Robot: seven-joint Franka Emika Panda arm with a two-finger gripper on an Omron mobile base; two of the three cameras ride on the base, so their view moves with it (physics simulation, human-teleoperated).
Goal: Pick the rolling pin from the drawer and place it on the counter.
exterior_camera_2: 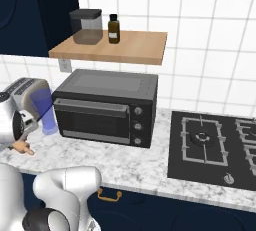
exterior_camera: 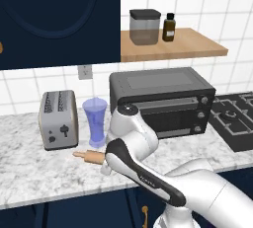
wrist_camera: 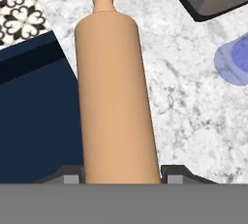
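Over the counter (exterior_camera: 29, 172), gripper (wrist_camera: 121, 172) clamps rolling pin (wrist_camera: 114, 97), fingers (wrist_camera: 175, 175) either side. Left base cam adds toaster (exterior_camera: 59, 118) & blue cup (exterior_camera: 95, 121) behind pin; hand cam: dark cabinet front below edge.

Rolling pin (wrist_camera: 116, 102): light-brown wood look, smooth, matt, no grain visible.
Bench (exterior_camera: 29, 172): white-and-grey marbled stone, smooth, pale thick edge.
Toaster (exterior_camera: 59, 119): brushed grey metal look, dull sheen, dark knobs.
Tumbler (exterior_camera: 95, 122): translucent blue plastic or glass, cannot tell which.
Toaster oven (exterior_camera_2: 106, 107): dark matt metal body, glossy dark door.
Wall shelf (exterior_camera_2: 115, 46): pale wood, smooth, matt.
Canister (exterior_camera: 145, 26): clear, smoky walls, dark lid.
Bottle (exterior_camera_2: 114, 29): dark brown glass look, pale label.
Wall tiles (exterior_camera_2: 210, 50): white, slightly glossy.
Cabinet fronts (wrist_camera: 38, 121): navy, matt.
Hob (exterior_camera_2: 210, 147): black, matt, metal grates.
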